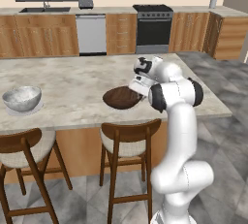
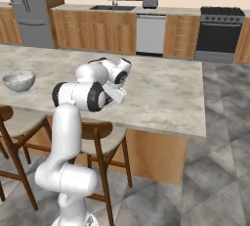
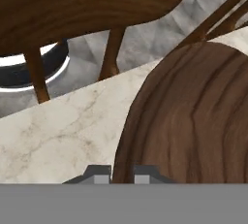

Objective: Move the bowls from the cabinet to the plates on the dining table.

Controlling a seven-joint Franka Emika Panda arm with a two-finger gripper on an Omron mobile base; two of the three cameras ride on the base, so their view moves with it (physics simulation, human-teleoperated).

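Dark brown, the wood-like bowl (image 1: 121, 97) tilts over the dining table (image 1: 72, 80), at nine o'clock of the gripper (image 3: 122, 173), whose fingers we see pinching its rim. We find the marbled bowl (image 1: 22, 98) on a plate (image 1: 30, 109) far towards nine o'clock; stools (image 1: 127, 143) stand below.

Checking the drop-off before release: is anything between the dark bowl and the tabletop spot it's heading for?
Nothing visible. The dark bowl, pinched at its rim by the fingers, hangs over bare dining table.
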